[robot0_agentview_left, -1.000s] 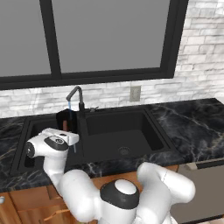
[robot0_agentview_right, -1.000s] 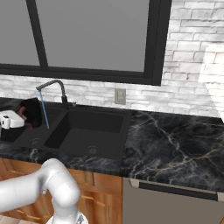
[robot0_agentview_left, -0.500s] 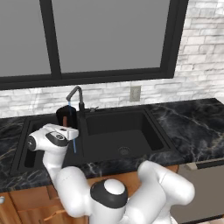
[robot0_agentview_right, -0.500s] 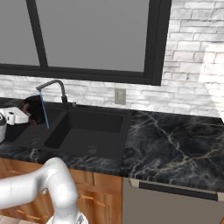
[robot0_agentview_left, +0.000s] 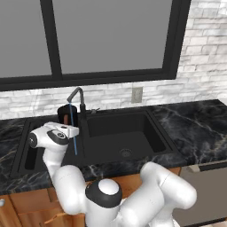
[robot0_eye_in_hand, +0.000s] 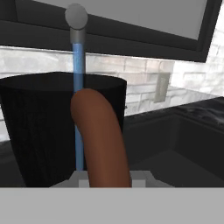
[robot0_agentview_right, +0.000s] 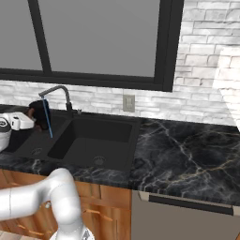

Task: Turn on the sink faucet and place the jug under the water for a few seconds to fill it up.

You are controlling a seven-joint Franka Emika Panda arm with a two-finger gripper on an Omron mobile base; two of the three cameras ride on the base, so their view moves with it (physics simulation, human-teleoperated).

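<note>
The black jug stands close in front of the hand, its reddish-brown handle running down between my fingertips. My gripper is shut on that handle. The jug hangs over the left basin of the black sink, just behind the spout of the dark sink faucet. The thin blue water falls from the spout on the near side of the jug's wall, left of the handle, not into its mouth. From the right base view, the jug sits left of the water.
A black marble counter extends to the right of the sink. A wall outlet sits on the white brick wall under the dark-framed window. A dishwasher front lies below the counter.
The hand has risen a little with the jug, carrying it slightly back and right by the spout. The water keeps running.
</note>
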